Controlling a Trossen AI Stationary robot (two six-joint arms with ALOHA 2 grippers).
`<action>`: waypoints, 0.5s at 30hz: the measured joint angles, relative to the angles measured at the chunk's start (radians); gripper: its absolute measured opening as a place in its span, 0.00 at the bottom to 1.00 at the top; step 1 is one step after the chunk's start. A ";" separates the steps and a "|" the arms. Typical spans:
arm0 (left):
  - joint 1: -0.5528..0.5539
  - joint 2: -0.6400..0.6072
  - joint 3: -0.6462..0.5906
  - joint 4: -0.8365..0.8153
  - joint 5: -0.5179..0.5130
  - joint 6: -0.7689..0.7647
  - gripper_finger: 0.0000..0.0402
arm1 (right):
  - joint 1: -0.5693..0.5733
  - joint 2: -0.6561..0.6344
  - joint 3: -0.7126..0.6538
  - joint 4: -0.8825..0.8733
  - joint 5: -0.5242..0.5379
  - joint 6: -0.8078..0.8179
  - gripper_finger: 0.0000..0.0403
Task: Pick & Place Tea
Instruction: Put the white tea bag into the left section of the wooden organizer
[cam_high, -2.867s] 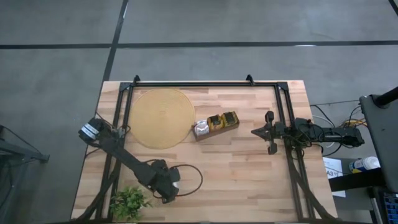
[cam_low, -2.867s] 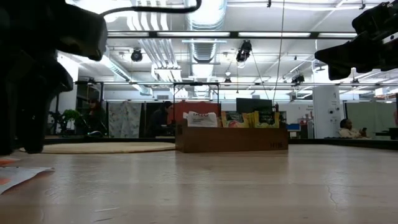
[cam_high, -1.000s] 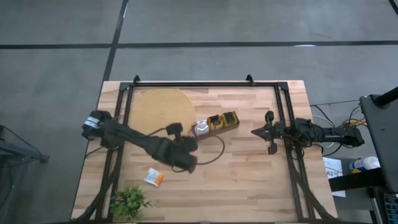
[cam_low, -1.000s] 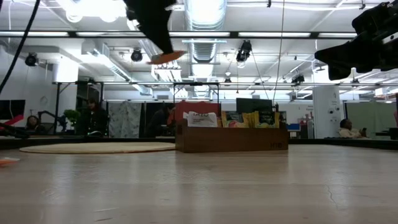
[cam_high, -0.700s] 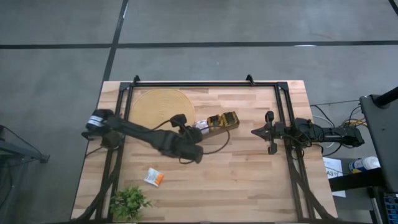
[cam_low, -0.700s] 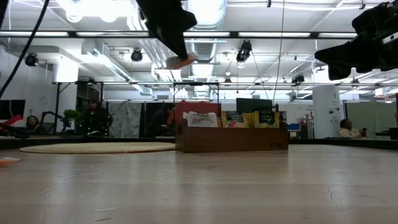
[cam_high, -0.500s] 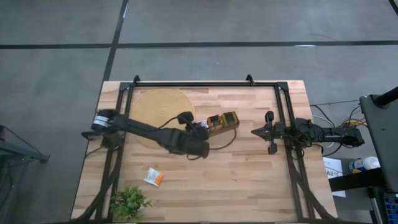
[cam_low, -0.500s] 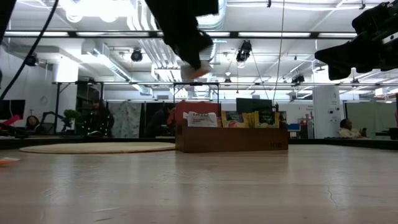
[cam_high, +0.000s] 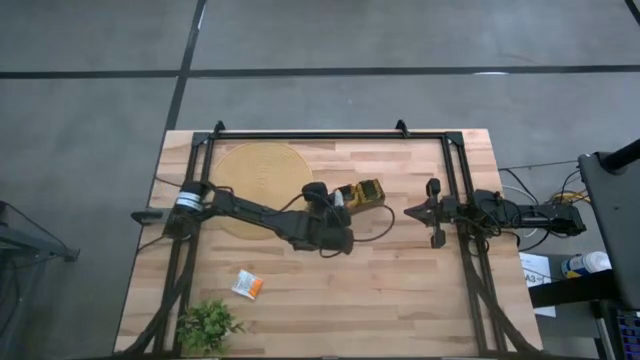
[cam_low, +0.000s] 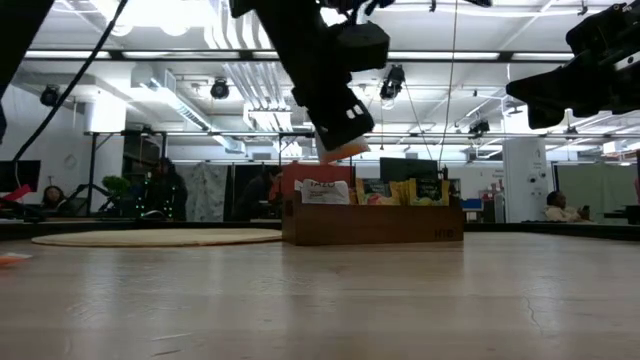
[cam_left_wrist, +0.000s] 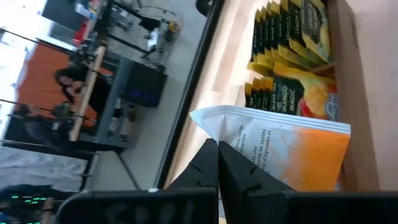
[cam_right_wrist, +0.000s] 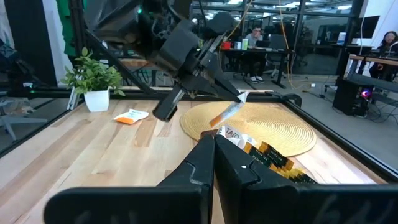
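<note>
Above the near end of the wooden tray (cam_high: 358, 195), a white sachet with an orange patch (cam_left_wrist: 292, 146) hangs in the air, pinched at one corner by the left gripper (cam_low: 338, 128), whose fingers are pressed together on it. From the low view the sachet (cam_low: 343, 150) sits just over the tray's left end, clear of the packets below. Inside the tray (cam_low: 372, 223) stand more tea sachets on edge: dark green and yellow ones (cam_left_wrist: 287, 31) fill the far compartments, and a white-topped packet (cam_low: 318, 189) shows at the end under the gripper. The left wrist view looks past the held sachet straight onto the green and yellow rows, with the tray's brown wall (cam_left_wrist: 367, 81) alongside.

Another white and orange sachet (cam_high: 247, 285) lies flat on the table (cam_high: 400, 280), well apart from the tray, near the small green plant (cam_high: 208, 324) at the table's front corner. A round woven mat (cam_high: 258, 180) lies beside the tray, partly under the left arm.

The right gripper (cam_high: 424, 211) waits at the table's right side, away from the tray; its fingers seem closed together, though the view is poor.
</note>
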 joint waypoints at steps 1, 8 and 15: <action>0.000 0.011 0.012 0.000 -0.010 0.003 0.00 | 0.000 0.000 0.000 0.000 0.000 0.000 0.02; 0.002 0.060 0.065 0.000 -0.046 -0.002 0.00 | 0.000 0.000 0.000 0.000 0.000 0.000 0.02; 0.000 0.090 0.083 -0.024 -0.042 -0.038 0.00 | 0.000 0.000 0.000 0.000 0.000 0.000 0.02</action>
